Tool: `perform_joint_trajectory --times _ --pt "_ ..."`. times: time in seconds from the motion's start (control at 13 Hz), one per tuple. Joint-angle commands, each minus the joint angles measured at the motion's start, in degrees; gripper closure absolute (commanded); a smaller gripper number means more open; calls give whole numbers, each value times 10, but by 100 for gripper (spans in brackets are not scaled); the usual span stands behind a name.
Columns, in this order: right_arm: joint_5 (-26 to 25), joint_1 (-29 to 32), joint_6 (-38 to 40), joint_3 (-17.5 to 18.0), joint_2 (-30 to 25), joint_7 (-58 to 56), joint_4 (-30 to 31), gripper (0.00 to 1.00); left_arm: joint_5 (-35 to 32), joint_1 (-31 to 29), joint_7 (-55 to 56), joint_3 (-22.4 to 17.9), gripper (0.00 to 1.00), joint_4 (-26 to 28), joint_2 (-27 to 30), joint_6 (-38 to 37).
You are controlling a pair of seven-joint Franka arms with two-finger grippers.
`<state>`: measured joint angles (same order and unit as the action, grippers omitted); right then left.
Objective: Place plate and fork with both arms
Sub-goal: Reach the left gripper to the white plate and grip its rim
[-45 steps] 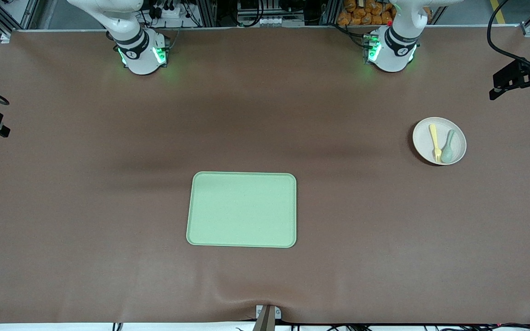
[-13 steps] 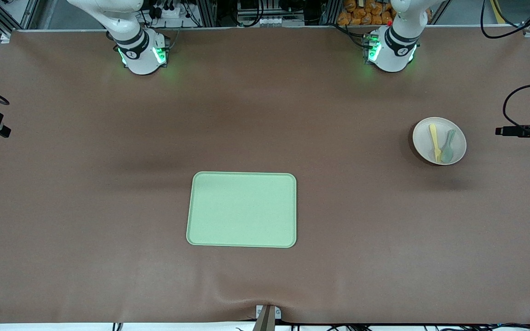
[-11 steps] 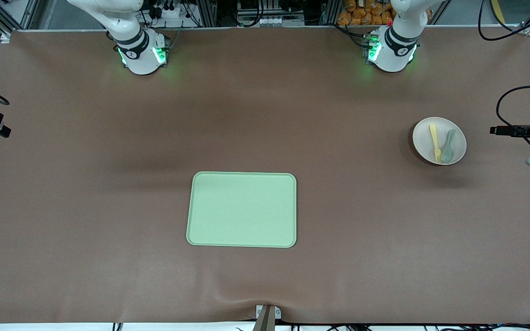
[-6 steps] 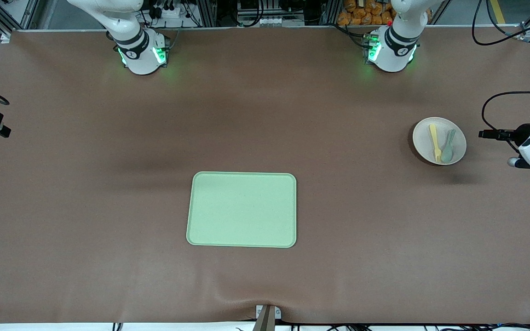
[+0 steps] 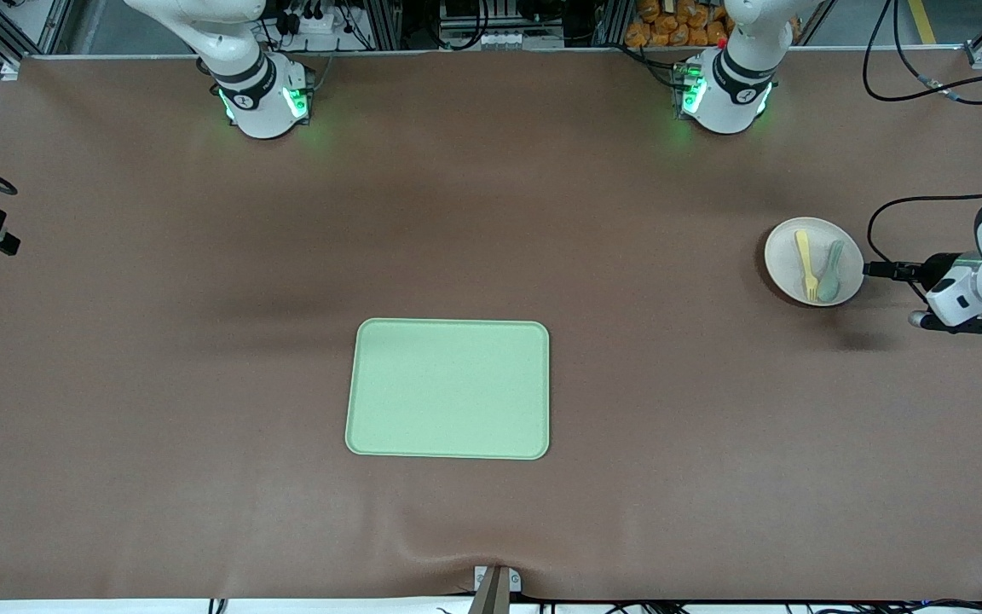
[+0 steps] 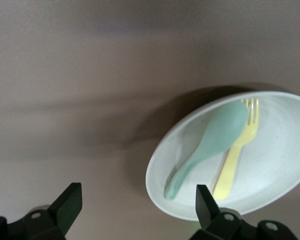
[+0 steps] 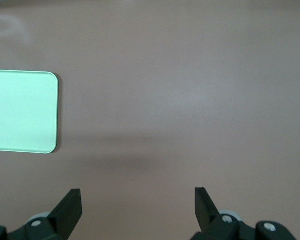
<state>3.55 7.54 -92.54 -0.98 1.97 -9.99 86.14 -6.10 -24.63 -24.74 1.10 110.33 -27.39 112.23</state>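
1. Since a second ago, the left gripper [image 5: 876, 269] has swung in from the table's edge at the left arm's end and now sits just beside the plate [image 5: 814, 261], well above the plate's rim; the plate, fork and tray have not shifted
2. Left gripper's jaws are spread wide; in the left wrist view [image 6: 135, 200] the two dark fingertips [image 6: 67, 202] stand well apart with nothing between them, one of them overlapping the plate's [image 6: 285, 150] rim
3. Round pale plate rests on the brown table [image 5: 491, 213] toward the left arm's end
4. Pale yellow fork [image 5: 806, 263] lies in the plate, tines pointing toward the front camera; a grey-green spoon [image 5: 832, 271] lies in the plate alongside it, touching it in the left wrist view
5. Light-green rectangular tray [image 5: 448, 389] lies flat near the table's middle, well apart from the plate and nearer the front camera
6. Right arm waits; the right gripper [image 7: 137, 207] hangs over bare table beside the tray's [image 7: 22, 111] corner, its jaws spread and holding nothing
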Motion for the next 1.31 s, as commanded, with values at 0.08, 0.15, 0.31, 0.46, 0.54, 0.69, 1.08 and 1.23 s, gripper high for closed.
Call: perform_joint_trajectory --times 0.08,0.15,0.31,0.46,0.54,0.69,1.08,1.23 --pt "10 13 3 8 6 -2 -12 0 -14 -1 -4 4 0 2 -18 19" --pt "10 13 3 8 6 -2 -12 0 -14 0 -4 4 0 9 -21 19" --pt "9 13 3 8 6 -2 -12 0 -14 0 -5 4 0 15 -23 19" --pt "10 13 3 8 6 -2 -12 0 -14 0 -5 4 0 17 -27 19" --pt "10 13 3 8 6 -2 -12 0 -14 2 -4 4 0 17 -31 19" --pt "14 14 3 8 6 -2 -12 0 -14 3 -4 4 0 17 -38 26" --pt "15 14 3 8 6 -2 -12 0 -13 3 -4 5 82 23 -43 47" --pt "16 14 3 8 6 -2 -12 0 -13 4 -4 5 100 24 -43 50"
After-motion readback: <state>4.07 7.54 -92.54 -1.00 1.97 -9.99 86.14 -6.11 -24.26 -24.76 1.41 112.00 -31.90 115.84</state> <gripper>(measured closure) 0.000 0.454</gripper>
